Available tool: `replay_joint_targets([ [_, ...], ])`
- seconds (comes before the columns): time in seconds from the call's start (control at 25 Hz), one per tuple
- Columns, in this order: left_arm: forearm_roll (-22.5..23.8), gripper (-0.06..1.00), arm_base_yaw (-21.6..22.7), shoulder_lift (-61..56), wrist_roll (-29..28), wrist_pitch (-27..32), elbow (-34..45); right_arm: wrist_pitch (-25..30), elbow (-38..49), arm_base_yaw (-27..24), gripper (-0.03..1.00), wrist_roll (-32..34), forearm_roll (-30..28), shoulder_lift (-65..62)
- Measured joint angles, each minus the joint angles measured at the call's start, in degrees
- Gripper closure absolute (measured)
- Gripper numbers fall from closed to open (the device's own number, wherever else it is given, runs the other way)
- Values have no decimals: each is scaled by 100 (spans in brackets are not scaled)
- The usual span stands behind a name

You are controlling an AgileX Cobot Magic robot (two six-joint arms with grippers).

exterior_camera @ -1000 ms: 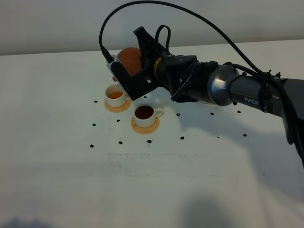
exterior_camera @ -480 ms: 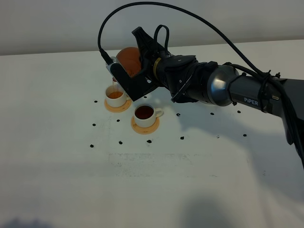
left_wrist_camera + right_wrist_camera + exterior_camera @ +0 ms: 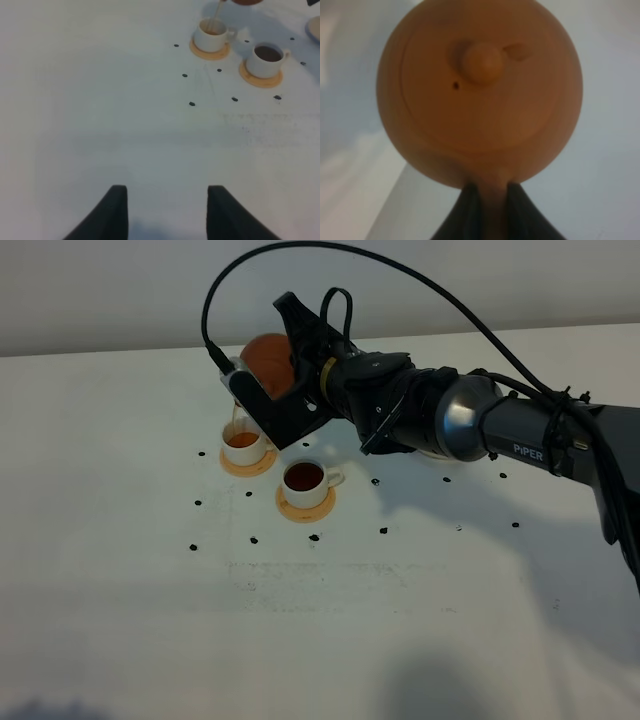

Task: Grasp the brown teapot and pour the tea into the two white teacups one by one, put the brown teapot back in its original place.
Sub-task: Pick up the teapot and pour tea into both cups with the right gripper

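Teapot (image 3: 268,362) hangs tilted above the far-left teacup (image 3: 243,443), tea (image 3: 216,13) streaming in; your right gripper (image 3: 492,212) pinches its handle. Near-right teacup (image 3: 305,480) sits full. Your left gripper (image 3: 167,212) stands spread, empty.

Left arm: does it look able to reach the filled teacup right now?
Probably yes. The open left gripper faces bare table with nothing between it and the filled teacup; the right gripper pours from the brown teapot over the neighbouring teacup.
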Motion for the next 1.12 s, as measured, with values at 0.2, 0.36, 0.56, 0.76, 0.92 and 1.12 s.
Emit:
replay_joint_targets([
  [0.2, 0, 52, 0, 0, 0, 0, 0, 0, -64, 0, 88, 5, -25, 0],
  [0.36, 0, 52, 0, 0, 0, 0, 0, 5, -75, 6, 88, 5, -25, 0],
  [0.56, 0, 52, 0, 0, 0, 0, 0, 5, -75, 6, 88, 10, -47, 0],
  [0.76, 0, 52, 0, 0, 0, 0, 0, 5, -75, 6, 88, 10, -74, 0],
  [0.92, 0, 52, 0, 0, 0, 0, 0, 5, -75, 6, 88, 10, -80, 0],
  [1.12, 0, 52, 0, 0, 0, 0, 0, 5, -75, 6, 88, 5, -98, 0],
])
